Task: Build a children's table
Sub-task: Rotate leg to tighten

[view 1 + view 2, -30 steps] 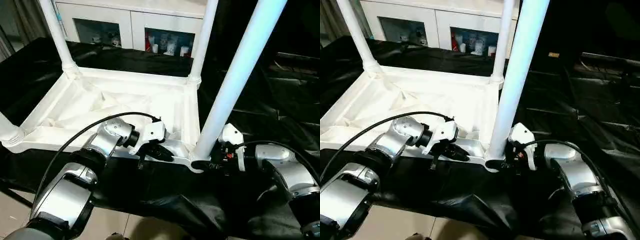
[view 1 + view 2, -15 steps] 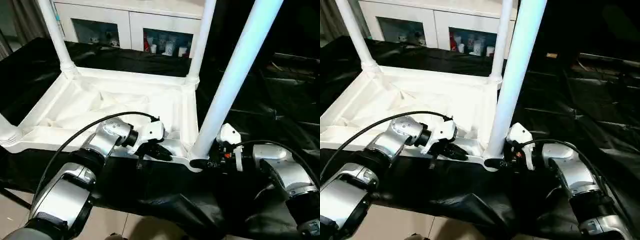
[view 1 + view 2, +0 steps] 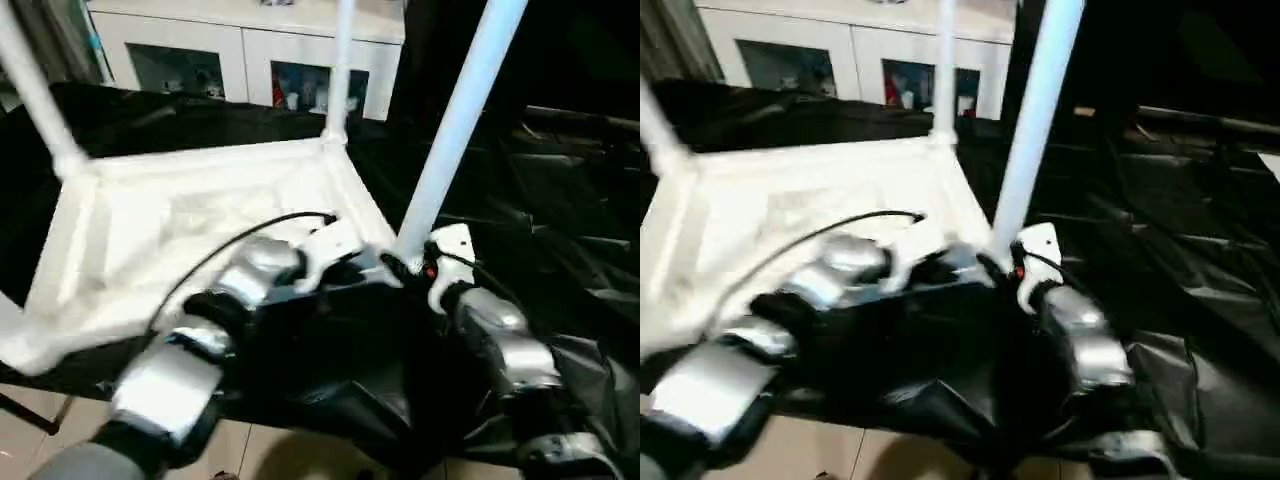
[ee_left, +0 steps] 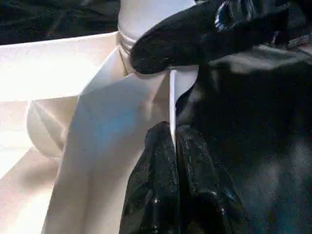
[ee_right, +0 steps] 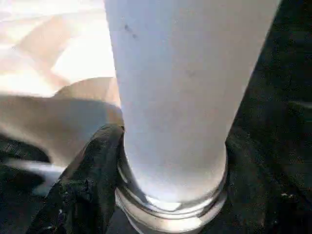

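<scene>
children's table (image 3: 190, 230): flipped upside down on the black-draped work table (image 3: 560, 250), near its front edge
legs: tubes point straight up from the corner sockets
near-right leg (image 5: 180, 97): right gripper (image 5: 165, 204) wraps its base
left gripper (image 4: 171, 161): pinched shut on the top's thin rim
writing: none readable

Table (image 3: 200, 215) swung round on black cloth (image 3: 560, 250); both hands moved along.
</scene>
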Robot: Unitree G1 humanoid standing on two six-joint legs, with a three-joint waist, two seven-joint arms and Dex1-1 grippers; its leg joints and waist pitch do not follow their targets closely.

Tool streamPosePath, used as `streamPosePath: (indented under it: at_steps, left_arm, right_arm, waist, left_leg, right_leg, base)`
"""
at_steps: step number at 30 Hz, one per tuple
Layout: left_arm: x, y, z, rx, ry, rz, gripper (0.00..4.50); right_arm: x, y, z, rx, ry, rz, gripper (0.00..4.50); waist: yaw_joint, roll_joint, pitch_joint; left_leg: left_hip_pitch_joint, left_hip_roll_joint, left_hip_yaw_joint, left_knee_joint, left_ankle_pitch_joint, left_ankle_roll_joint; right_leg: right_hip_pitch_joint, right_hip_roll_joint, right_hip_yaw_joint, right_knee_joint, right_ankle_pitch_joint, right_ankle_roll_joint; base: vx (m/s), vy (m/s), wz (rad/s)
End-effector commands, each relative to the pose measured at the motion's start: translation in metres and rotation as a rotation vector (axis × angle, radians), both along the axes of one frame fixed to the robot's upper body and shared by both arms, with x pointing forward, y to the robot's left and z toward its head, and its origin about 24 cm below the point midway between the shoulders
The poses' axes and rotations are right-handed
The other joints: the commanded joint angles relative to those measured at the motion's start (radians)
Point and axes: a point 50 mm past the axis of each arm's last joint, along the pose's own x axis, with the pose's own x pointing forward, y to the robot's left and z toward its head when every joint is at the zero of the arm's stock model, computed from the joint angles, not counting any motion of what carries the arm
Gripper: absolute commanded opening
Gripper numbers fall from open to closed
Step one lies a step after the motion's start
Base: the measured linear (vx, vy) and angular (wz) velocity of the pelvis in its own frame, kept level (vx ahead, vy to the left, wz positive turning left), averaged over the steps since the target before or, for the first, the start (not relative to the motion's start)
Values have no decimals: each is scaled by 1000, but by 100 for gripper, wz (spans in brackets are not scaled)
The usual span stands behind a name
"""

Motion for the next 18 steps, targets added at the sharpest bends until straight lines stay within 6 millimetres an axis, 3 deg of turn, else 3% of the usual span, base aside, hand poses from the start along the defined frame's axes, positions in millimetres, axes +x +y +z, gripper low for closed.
streamPosePath:
  at_steps: [1,4,8,10,12,15,17,18]
  left_arm:
    - [11,5,5,24,-80,152,0]
    - [10,1,4,36,-92,142,0]
    - [7,-2,2,40,-71,89,0]
    - [6,-2,3,29,-65,70,0]
    - [5,-1,5,5,-55,34,0]
    - [2,7,7,7,-28,-53,0]
    - [1,14,7,24,-24,-109,0]
    - [0,16,7,29,-25,-127,0]
  right_arm:
    - [-3,-10,-16,-78,62,-164,269]
    - [-1,0,-13,-52,41,-158,269]
    - [0,11,-1,10,-48,-76,269]
    - [-1,12,8,62,-98,-34,324]
    - [-2,11,14,83,-129,8,341]
    - [-5,-3,26,66,-118,173,360]
    - [-9,-15,31,36,-80,330,380]
    - [-11,-18,32,24,-67,375,385]
  waist:
    - [-2,4,-73]
    - [-2,10,-73]
    - [-3,9,-74]
    - [-1,10,-74]
    - [0,5,-75]
    - [-5,3,-70]
    - [-5,5,-69]
    - [-2,5,-70]
  left_leg:
    - [7,-16,11,-73,-273,8]
    - [4,-16,11,-74,-270,19]
    - [2,-15,12,-73,-264,38]
    - [3,-12,12,-73,-249,54]
    - [0,-13,13,-72,-233,65]
    - [-8,-16,9,-76,-241,72]
    - [-2,-14,11,-73,-252,81]
    - [-2,-11,11,-70,-238,91]
  right_leg:
    - [47,-16,15,-79,-321,-195]
    - [49,-17,15,-79,-294,-195]
    - [53,-17,15,-76,-249,-209]
    - [54,-18,16,-72,-209,-226]
    - [58,-18,16,-69,-186,-234]
    - [68,-18,12,-72,-241,-213]
    - [63,-18,14,-77,-263,-210]
    - [66,-19,17,-74,-230,-224]
  base:
    - [0,0,0]
    - [0,0,0]
    - [0,0,0]
    - [0,0,0]
    - [0,0,0]
    - [0,0,0]
    - [0,0,0]
    - [0,0,0]
